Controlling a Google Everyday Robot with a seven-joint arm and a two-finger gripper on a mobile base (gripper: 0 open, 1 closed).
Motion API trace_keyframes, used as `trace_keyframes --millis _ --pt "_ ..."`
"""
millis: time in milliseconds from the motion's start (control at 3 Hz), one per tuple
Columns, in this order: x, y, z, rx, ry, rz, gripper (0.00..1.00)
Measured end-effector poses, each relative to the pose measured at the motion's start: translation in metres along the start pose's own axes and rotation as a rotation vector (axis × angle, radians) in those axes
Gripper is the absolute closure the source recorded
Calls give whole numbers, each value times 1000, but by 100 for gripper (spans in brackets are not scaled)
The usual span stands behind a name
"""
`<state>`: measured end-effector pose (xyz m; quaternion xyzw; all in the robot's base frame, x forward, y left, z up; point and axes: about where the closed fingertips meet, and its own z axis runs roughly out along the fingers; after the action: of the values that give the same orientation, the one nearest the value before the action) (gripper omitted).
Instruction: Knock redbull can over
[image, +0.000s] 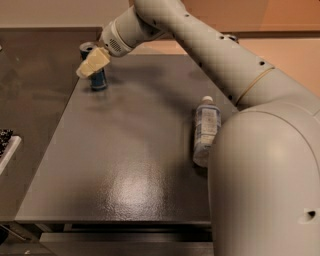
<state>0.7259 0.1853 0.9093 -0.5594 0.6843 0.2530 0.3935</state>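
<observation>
Can (98, 80) stands upright at the surface's (125, 165) far left corner, label unreadable. The outstretched arm's gripper (83, 70) overlaps its middle; open or closed, I cannot tell.

Middle of the redbull can (98, 80) behind the gripper (84, 70), far left

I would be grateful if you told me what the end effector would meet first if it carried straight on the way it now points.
Probably the redbull can: the end effector points down-left across its upper part, seemingly touching it. Beyond lies the table edge; depth is unclear.
</observation>
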Motion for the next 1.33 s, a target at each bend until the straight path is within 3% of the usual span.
trace_keyframes --millis 667,1000,1333 --pt "-2 3 3 -22 -16 17 64" --pt "-8 7 -11 -18 -25 8 87" --pt "-14 12 -35 -11 -3 -19 100"
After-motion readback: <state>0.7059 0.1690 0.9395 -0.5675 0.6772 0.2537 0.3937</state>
